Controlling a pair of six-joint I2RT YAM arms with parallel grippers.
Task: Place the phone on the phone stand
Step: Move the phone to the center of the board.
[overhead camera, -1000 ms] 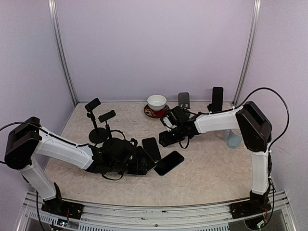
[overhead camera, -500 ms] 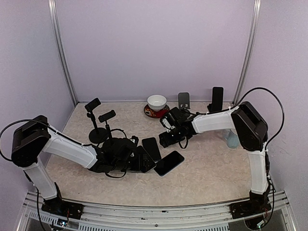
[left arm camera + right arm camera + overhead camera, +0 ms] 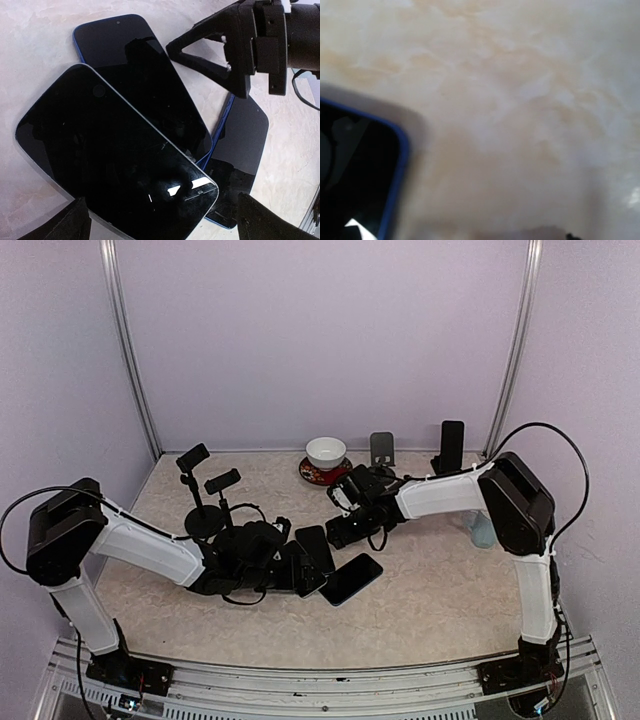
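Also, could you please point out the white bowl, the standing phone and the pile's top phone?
white bowl (image 3: 326, 456), top external view, on its front wall.
standing phone (image 3: 452, 443), top external view, middle of its face.
top phone (image 3: 110, 155), left wrist view, middle of its screen.

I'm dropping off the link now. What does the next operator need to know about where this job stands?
Left gripper: wide open, hovering over three overlapping phones, holding nothing.
Right gripper: low at the pile's far side; open or shut unclear, nothing visibly held.
Back row: one phone stand is empty, with an upright phone to its right.
Done: nothing lifted.
Left: grasp a phone and set it on the stand.
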